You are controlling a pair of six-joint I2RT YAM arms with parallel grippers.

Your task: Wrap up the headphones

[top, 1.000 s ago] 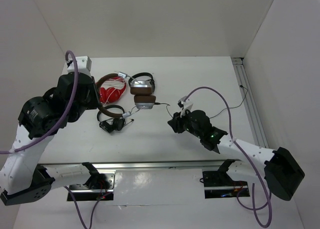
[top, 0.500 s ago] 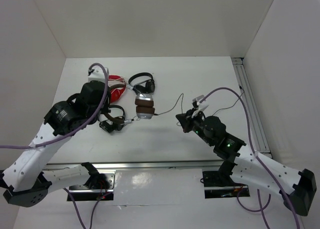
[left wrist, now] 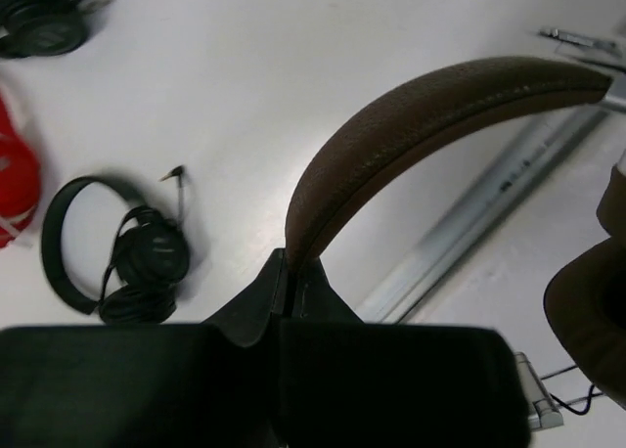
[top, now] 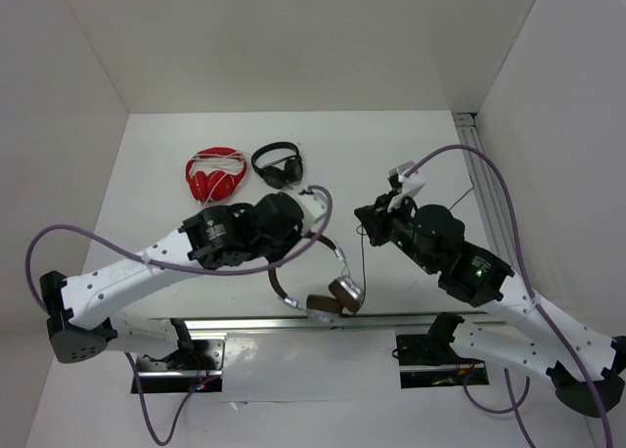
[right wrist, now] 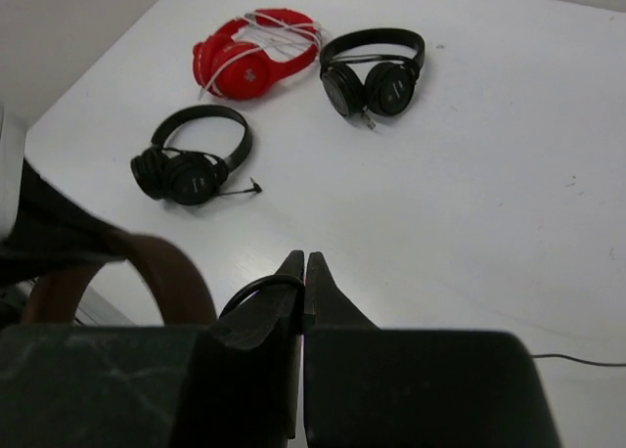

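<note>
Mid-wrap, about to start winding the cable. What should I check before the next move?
1. Left gripper shut on the headband: ok.
2. Right gripper shut on the cable: ok.
3. Cable slack between the arms: cannot tell.
4. Red pair, back black pair and near black pair apart from the cable: ok.
5. Earcups clear of the front rail: cannot tell.
</note>
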